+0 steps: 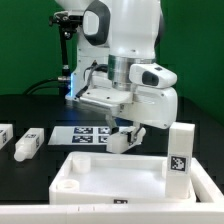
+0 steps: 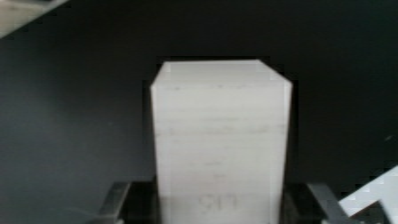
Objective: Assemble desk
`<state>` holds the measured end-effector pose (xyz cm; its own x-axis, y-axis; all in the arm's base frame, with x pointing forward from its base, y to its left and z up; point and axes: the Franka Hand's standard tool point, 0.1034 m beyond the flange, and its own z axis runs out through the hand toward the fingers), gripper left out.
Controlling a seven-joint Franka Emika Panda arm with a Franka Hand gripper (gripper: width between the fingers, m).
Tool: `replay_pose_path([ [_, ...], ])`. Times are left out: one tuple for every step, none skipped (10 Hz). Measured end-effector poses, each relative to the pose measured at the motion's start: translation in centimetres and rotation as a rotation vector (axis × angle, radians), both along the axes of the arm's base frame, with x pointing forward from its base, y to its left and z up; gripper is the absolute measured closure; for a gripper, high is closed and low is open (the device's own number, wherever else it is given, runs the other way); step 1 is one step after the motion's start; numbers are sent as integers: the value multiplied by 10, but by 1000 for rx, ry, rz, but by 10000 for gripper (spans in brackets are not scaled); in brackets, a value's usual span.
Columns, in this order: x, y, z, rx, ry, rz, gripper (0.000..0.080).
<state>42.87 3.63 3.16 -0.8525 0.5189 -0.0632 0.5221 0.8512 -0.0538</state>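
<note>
- Currently fingers (image 2: 128,202) clamp a white leg (image 2: 217,120), by the marker board (image 1: 88,133), just behind the panel (image 1: 110,178).
- Panel: rimmed, w/ 2nd leg (image 1: 180,150) upright in its corner, exterior view's right.
- 3rd leg (image 1: 28,143) & 4th leg (image 1: 3,133) lie on table (image 1: 35,108), exterior view's left.

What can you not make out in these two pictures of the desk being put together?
- Wrist view: the held leg is blurred and fills the middle of the picture, hiding whatever lies behind it; the gripper is cut off by the edge.
- Exterior view: the marker board is partly hidden behind the held leg.
- Exterior view: the leftmost leg is cut off by the picture edge.
</note>
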Motion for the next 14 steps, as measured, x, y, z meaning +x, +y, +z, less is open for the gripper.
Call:
replay_pose_path([
  [-1,-2,-1,-7,4,58,517],
  [-1,-4,-1,-14,9,123,517],
  [-5,-1,-4,-20,16,169,517],
  [-14,12,-13,-16,39,225,517],
  [-14,18,-16,-10,41,231,517],
  [-13,21,-16,-6,33,180,517],
  [-13,21,-16,-5,31,171,517],
  [-13,21,-16,-5,30,152,516],
  [-14,20,-16,-6,30,133,516],
  [-13,18,-14,-13,31,126,350],
  [-8,17,-3,-24,14,93,200],
  [-3,20,5,-23,-16,-47,164],
  [4,23,11,-22,-43,-189,164],
  [17,29,18,-10,-81,-343,152],
])
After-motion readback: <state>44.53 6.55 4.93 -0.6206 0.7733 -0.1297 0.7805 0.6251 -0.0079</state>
